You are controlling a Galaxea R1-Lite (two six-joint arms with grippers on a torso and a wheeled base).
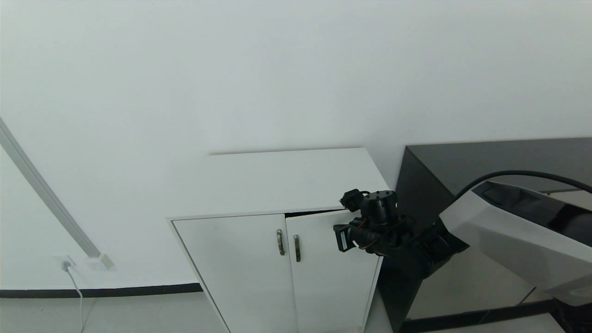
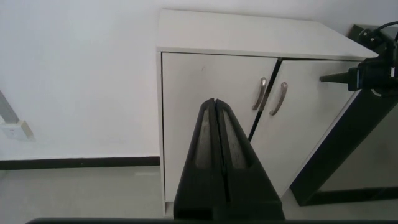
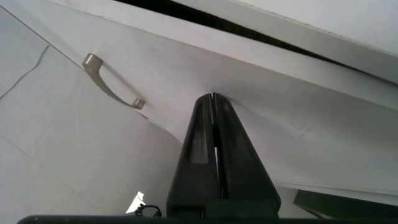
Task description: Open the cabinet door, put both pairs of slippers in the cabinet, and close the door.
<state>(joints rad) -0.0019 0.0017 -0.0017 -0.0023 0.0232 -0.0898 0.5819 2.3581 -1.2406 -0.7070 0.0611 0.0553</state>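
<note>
Though door ajar, handle vertical

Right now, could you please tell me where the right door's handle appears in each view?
Head view: the right door's handle sits low at centre, just right of the door seam.
Left wrist view: that handle lies beyond the shut left fingers, on the ajar door.
Right wrist view: the handle is on the door face beside the shut right fingers.
Shared landmark: the dark gap along that door's top edge.

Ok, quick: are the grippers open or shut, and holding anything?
Left gripper: shut, holding nothing.
Right gripper: shut, holding nothing, fingers at the right door.
</note>
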